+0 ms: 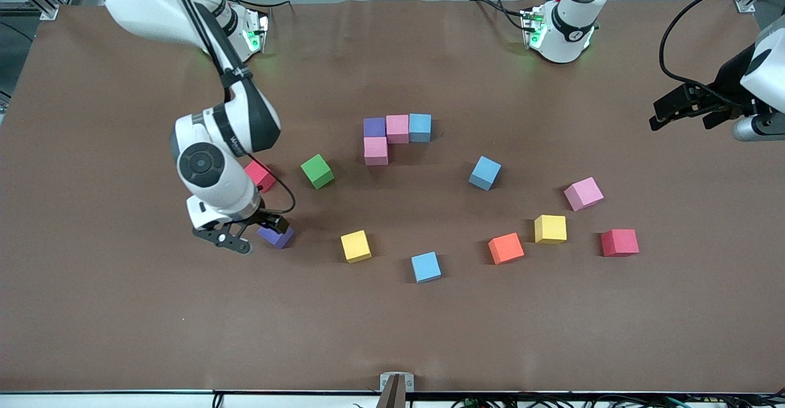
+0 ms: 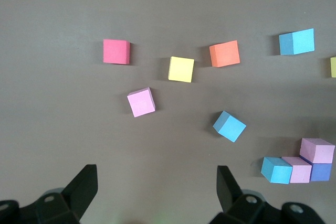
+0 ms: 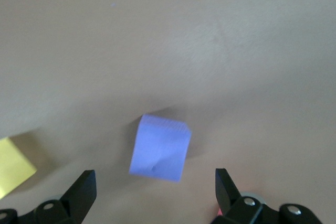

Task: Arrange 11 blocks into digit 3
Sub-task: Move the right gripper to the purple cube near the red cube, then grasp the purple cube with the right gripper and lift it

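Observation:
Four blocks touch mid-table: purple [image 1: 374, 127], pink [image 1: 397, 128] and light blue [image 1: 420, 127] in a row, with another pink [image 1: 376, 150] against the purple one. Loose blocks lie around them: green [image 1: 317, 170], light blue [image 1: 485, 172], pink [image 1: 583, 193], yellow [image 1: 550, 229], orange [image 1: 506, 248], light blue [image 1: 425, 267], yellow [image 1: 356, 246]. My right gripper [image 1: 260, 236] hangs low and open over a loose purple block [image 3: 160, 148], whose near edge lies between the fingertips. My left gripper [image 1: 681, 113] waits open, raised at the left arm's end of the table.
One red cube [image 1: 260, 175] sits beside the right arm's wrist, farther from the front camera than the purple block. Another red cube [image 1: 619, 242] lies beside the yellow block toward the left arm's end. The brown table mat [image 1: 392, 334] is bare along the front.

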`<state>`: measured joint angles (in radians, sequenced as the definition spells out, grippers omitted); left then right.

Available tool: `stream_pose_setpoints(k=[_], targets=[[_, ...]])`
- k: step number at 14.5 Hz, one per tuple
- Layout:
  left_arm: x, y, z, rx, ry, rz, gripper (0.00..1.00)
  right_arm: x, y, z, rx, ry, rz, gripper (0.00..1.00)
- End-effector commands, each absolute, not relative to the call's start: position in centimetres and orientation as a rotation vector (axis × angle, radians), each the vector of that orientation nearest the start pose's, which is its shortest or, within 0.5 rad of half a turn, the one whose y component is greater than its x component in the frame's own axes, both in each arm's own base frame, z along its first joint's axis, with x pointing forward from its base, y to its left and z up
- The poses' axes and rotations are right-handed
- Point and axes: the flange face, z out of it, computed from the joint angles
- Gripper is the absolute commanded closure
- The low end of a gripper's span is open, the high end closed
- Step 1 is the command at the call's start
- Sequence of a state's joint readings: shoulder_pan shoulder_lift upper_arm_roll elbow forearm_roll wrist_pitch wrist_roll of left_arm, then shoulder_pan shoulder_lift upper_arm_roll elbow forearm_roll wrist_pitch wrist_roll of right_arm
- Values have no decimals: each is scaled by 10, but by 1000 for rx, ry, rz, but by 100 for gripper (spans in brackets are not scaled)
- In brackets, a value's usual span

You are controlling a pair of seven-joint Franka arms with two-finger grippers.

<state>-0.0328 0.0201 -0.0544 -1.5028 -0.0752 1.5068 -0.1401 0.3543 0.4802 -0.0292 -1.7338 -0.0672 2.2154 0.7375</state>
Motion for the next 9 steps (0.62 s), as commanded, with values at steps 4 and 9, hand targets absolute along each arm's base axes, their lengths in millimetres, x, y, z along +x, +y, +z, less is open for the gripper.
stream_pose_setpoints(k=[4,9], targets=[[550,-55,642,-3225,-81,37,0,629,203,240,-3085,662,-67,0],[550,-55,642,-3225,-81,37,0,624,208,216,-3045,786,-68,0]])
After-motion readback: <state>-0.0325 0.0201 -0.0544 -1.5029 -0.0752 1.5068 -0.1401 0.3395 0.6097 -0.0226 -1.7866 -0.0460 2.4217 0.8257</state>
